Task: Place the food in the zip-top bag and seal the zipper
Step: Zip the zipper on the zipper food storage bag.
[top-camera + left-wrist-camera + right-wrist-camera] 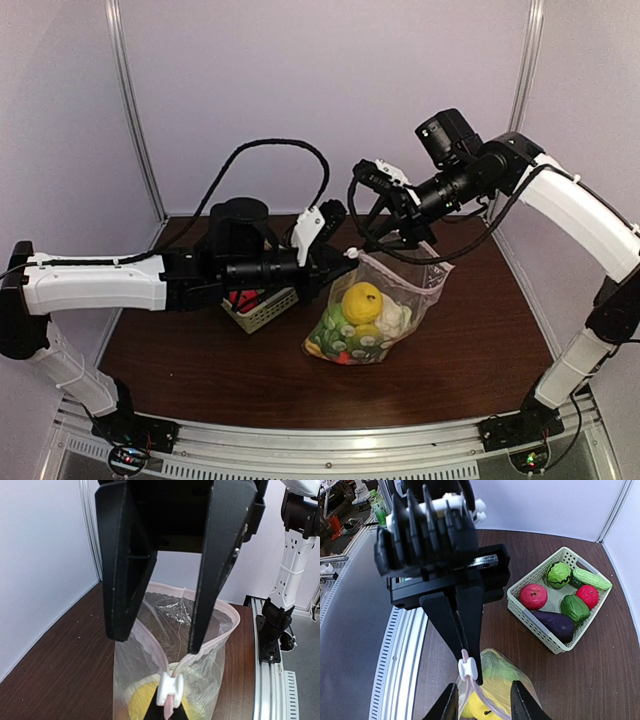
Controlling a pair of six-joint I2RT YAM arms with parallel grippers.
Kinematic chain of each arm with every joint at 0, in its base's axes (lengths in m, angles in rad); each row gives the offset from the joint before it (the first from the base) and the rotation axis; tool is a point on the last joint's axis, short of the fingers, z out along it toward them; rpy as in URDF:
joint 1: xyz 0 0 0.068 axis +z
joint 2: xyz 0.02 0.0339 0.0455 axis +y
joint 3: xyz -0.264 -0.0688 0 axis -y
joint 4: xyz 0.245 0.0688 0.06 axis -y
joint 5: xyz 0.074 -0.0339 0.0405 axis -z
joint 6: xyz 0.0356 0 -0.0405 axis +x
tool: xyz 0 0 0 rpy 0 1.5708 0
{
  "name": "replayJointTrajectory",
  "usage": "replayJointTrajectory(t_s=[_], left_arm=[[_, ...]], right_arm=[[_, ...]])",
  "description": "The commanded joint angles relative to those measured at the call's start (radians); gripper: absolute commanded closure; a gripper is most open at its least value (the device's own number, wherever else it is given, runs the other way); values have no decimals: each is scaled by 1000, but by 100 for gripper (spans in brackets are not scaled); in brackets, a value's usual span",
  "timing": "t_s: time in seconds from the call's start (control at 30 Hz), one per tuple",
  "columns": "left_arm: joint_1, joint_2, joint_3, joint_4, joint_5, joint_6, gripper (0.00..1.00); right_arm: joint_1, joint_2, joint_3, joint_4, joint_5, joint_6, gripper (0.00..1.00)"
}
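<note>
The clear zip-top bag [405,285] stands on the table with its top held up and its mouth open. Inside it are food pieces: a yellow one [362,300], a white cauliflower [396,318] and green ones. My left gripper [348,252] is shut on the zipper's end tab, just beside the white slider [169,687]; its fingertips show at the bottom of the left wrist view [167,709]. My right gripper [482,694] is open, its fingers hanging either side of the zipper strips [226,634] at the bag's mouth. It also shows in the top view [395,240].
The pale green lattice basket [265,312] stands left of the bag, under my left arm. It holds several toy foods, among them a purple eggplant [555,622] and a red fruit [533,596]. The table's metal rail [402,670] runs along the near edge.
</note>
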Motion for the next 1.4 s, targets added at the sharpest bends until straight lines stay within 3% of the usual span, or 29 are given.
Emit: replayJointTrajectory(t_s=[0.0,0.4,0.93,1.13,1.37], left_arm=[[12,3,5,64,17,-21,100],[37,-10,-16,97,33,-62,100],[47,-18,-26,103,42,-77,100],[59,-40,-51,131,31,-100,100],[72,-94,-96,155,-11,-109,100]], right_arm=[[24,12,6,81,0,57,66],[65,35,-2,59,21,32,65],[71,53,-2,96,76,67,82],[70,49,1,87,131,63,97],[70,54,35,28,261,26,99]])
